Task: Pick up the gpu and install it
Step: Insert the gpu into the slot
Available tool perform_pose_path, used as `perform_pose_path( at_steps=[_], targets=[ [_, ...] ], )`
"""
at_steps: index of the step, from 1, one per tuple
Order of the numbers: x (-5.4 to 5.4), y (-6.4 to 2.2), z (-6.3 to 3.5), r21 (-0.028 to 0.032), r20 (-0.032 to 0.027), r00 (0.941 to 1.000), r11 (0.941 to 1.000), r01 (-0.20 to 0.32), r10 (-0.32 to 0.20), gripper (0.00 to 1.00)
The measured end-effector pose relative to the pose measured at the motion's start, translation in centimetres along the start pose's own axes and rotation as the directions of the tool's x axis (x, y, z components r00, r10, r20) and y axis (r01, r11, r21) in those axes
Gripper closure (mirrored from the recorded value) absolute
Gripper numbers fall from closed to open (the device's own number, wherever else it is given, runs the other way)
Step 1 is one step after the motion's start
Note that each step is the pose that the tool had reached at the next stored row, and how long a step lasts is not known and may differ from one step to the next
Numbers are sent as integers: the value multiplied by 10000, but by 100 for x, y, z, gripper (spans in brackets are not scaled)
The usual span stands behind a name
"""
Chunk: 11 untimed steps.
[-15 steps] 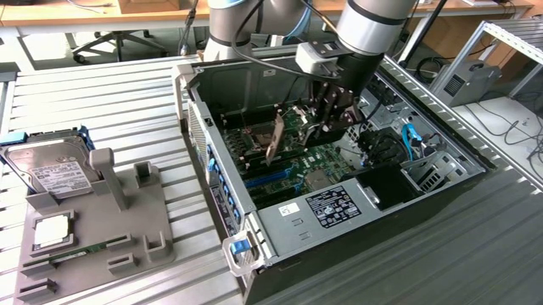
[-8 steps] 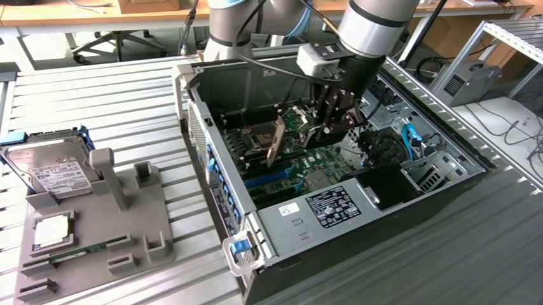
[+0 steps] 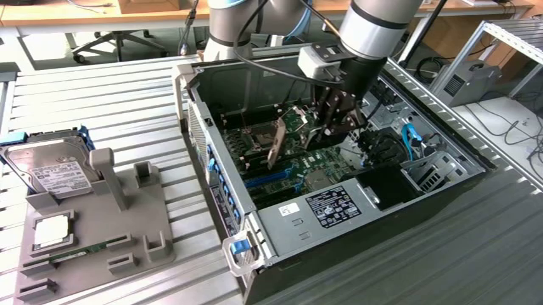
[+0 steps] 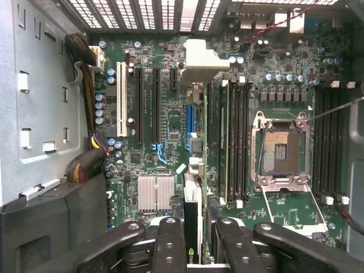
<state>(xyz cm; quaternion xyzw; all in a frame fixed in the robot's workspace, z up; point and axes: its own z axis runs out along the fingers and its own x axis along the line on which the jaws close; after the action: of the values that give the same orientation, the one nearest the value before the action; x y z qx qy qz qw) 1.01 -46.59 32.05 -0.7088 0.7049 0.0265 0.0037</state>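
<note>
The gpu (image 3: 287,136), a green card with a silver bracket at one end, hangs tilted above the motherboard (image 3: 318,166) inside the open computer case (image 3: 373,203). My gripper (image 3: 329,124) is shut on the card's upper edge. In the wrist view the gpu (image 4: 193,199) is seen edge-on between my black fingers (image 4: 170,244), and my gripper (image 4: 196,242) holds it over the board. Its pale bracket end (image 4: 199,60) points toward the case's vented rear wall. The card hovers beside the long black expansion slots (image 4: 156,105), apart from them.
A grey fixture (image 3: 102,222) on the exterior view's left carries a hard drive (image 3: 51,168), a square processor (image 3: 53,230) and a memory stick (image 3: 81,254). Inside the case are an open processor socket (image 4: 281,151), memory sticks (image 4: 233,142), a silver heatsink (image 4: 155,192) and cable bundles (image 4: 85,165).
</note>
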Motion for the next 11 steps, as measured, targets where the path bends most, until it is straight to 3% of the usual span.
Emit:
perform_pose_path(
  at_steps=[6,11],
  targets=[
    [32,0,4,0,0,10000,10000,0,0,74],
    [224,0,28,0,0,10000,10000,0,0,74]
  ],
)
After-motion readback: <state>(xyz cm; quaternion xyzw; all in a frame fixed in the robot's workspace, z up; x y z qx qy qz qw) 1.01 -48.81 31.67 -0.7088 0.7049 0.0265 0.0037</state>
